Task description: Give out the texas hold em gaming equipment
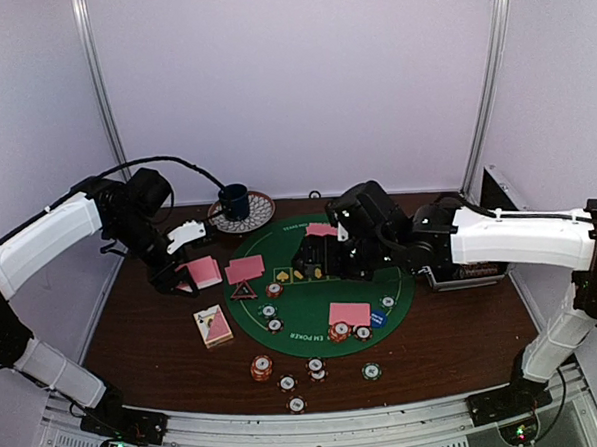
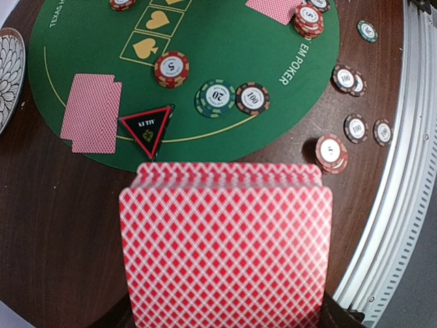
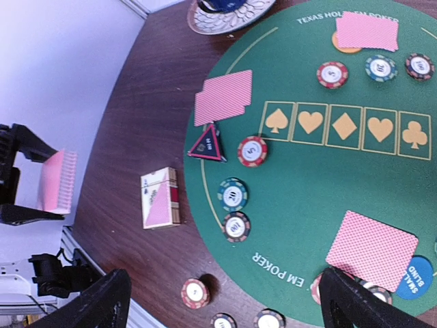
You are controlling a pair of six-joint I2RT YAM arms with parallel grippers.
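Green felt mat (image 1: 295,312), partly stocked: three pink-backed card pairs (image 3: 223,97) lay dealt around it, and chips (image 1: 261,367) stood on it and on the wood nearby. The left gripper (image 1: 185,277) pinched the undealt deck (image 2: 225,253) just off the mat. The right gripper (image 1: 315,261) hung spread above the centre. Judged: roughly midway, with cards and chips left to distribute.

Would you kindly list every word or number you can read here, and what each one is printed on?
"EM POKER": near rim of the green mat.
"TEXAS": far rim of the green mat.
"5": red chip.
"10": green chip.
"100": dark chip beside it.
"BLIND": blue button.
Too blurred to read: the triangle lettering, the card box print.
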